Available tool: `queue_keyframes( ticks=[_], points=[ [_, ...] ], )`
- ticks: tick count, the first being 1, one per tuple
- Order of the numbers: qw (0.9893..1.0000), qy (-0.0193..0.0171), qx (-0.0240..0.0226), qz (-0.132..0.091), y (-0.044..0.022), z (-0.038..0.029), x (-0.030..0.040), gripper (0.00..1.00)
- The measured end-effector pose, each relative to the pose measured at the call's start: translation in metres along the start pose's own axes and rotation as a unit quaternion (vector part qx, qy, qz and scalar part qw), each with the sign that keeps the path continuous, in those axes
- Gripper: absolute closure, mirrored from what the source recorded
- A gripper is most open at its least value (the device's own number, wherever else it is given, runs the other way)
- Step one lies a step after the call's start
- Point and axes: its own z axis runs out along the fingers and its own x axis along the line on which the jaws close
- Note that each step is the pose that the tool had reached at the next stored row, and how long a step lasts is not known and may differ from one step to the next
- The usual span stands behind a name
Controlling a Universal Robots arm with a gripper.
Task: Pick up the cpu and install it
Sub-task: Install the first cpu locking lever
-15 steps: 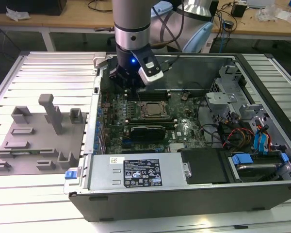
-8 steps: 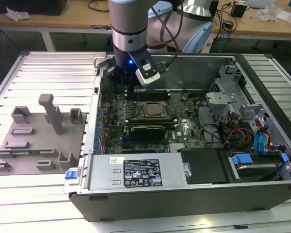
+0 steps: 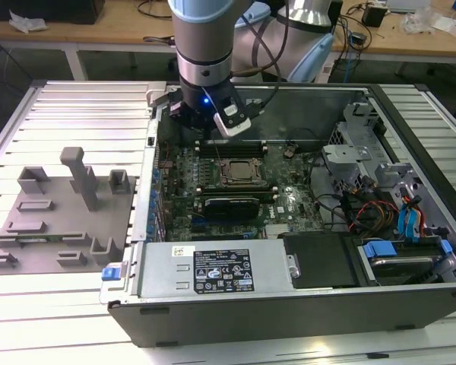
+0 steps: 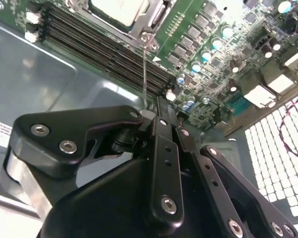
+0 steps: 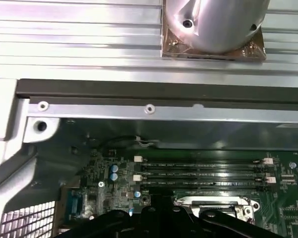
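We judge the job nearly done: the cpu (image 4: 116,7) sits in the socket (image 3: 239,171) at the exterior view's centre, and the gripper (image 3: 201,118), up-left of it, has its jaws clenched on the raised lever (image 4: 145,74), latching left.

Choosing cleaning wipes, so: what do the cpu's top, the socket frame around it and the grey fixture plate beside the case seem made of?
The cpu looks metal-topped: pale silver with a soft sheen. The socket frame looks like steel, bright and reflective along its edges. The fixture plate is probably plastic, perhaps printed: even matt grey, no glints.
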Motion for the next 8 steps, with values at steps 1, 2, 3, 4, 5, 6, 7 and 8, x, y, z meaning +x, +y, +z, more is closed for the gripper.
queue_keyframes(
  ticks=[1, 2, 3, 4, 5, 6, 7, 8],
  points=[
    [1.0, 0.0, 0.0, 0.0, -0.0001, 0.0002, -0.0018, 0.89],
    [1.0, 0.0, 0.0, 0.0, -0.0001, 0.0003, -0.0041, 0.89],
    [1.0, 0.0001, 0.0, 0.0, -0.0002, 0.0005, -0.007, 0.89],
    [1.0, 0.0007, 0.0, 0.0, -0.0005, 0.0009, -0.0147, 0.89],
    [1.0, 0.0011, 0.0, 0.0, -0.0007, 0.0012, -0.0194, 0.89],
    [1.0, 0.0014, -0.0001, 0.001, -0.0009, 0.0015, -0.0242, 0.89],
    [1.0, 0.0017, 0.0, 0.001, -0.0012, 0.0017, -0.0281, 0.89],
    [1.0, 0.0017, 0.0001, 0.002, -0.0013, 0.0017, -0.0291, 0.89]
  ],
)
